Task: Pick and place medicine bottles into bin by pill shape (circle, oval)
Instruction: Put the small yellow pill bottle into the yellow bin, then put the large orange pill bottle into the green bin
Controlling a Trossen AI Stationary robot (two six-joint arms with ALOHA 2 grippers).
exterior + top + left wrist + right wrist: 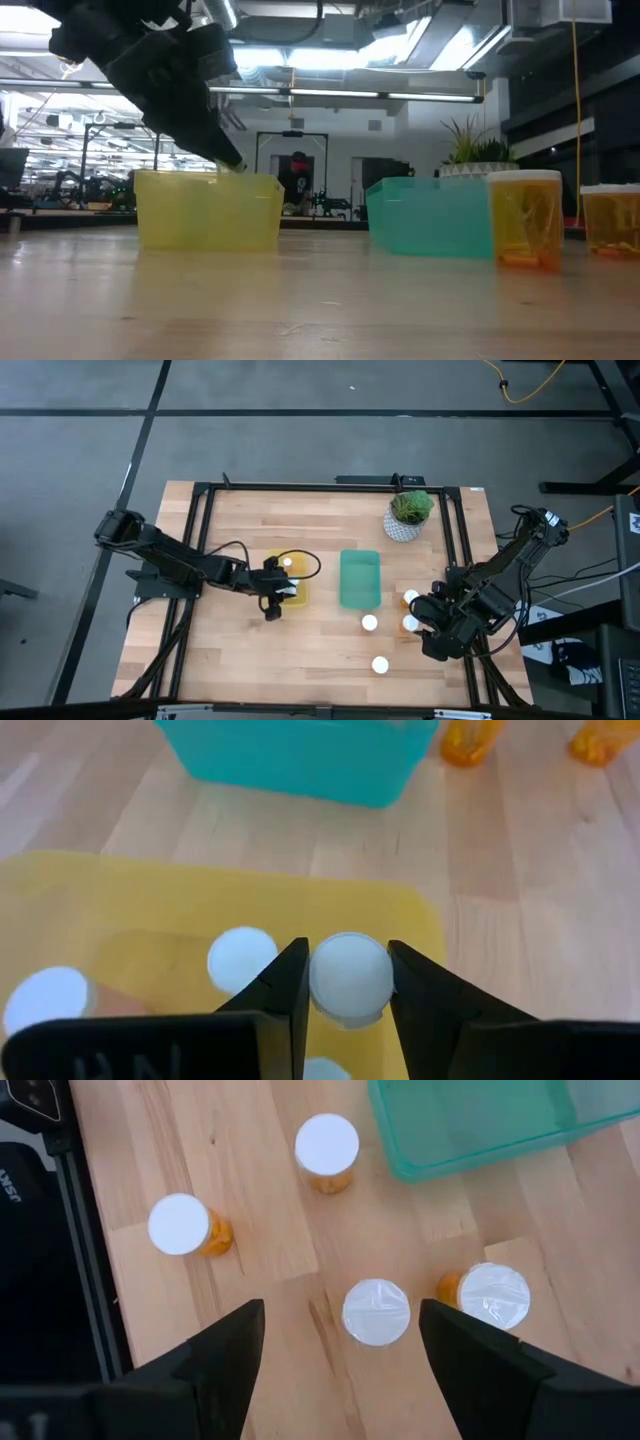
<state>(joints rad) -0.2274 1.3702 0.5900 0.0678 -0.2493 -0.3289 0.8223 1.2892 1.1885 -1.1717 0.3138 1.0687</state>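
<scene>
The left gripper [345,995] hangs over the yellow bin [297,598], its jaws clamped on the white cap of a small bottle [349,977] standing upright directly above the bin floor, where other bottles [241,958] already lie. The right gripper [340,1345] waits at about four o'clock on the worktop [300,655], jaws wide and empty, with loose bottles [376,1311] just ahead and the green bin [359,579] beyond.

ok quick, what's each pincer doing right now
left pincer: shut on a white-capped bottle, over the yellow bin.
right pincer: open, holding nothing, above loose bottles beside the green bin.
</scene>
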